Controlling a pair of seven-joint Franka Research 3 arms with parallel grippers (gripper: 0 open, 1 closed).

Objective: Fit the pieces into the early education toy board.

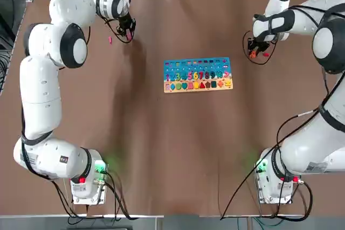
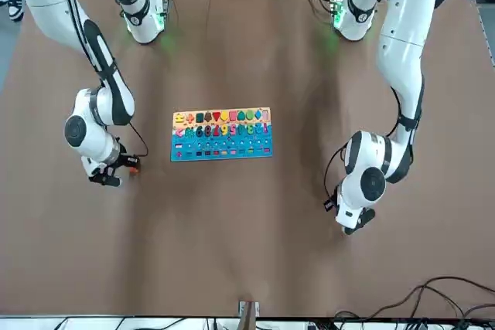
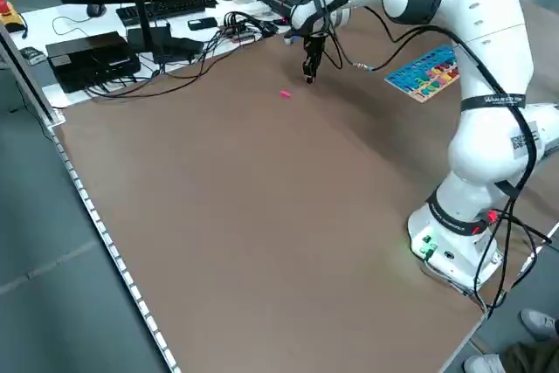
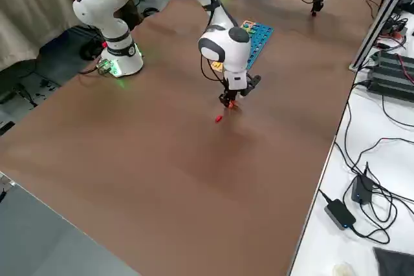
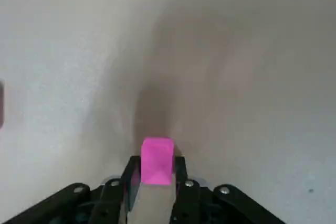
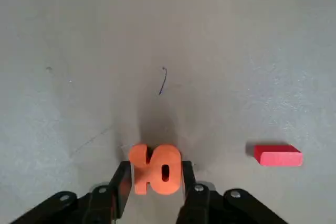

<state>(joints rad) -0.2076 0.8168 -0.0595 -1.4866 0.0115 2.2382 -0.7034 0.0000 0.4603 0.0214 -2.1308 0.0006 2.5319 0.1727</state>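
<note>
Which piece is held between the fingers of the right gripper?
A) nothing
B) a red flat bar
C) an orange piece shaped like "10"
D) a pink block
C: in the right wrist view the right gripper is closed on the orange "10" piece, while the red bar lies loose on the table.

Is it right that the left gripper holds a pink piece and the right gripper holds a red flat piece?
Not quite. The left gripper does hold a pink piece, but the right gripper holds the orange "10" piece. The red flat piece lies loose on the table beside it, as the right wrist view shows.
</note>
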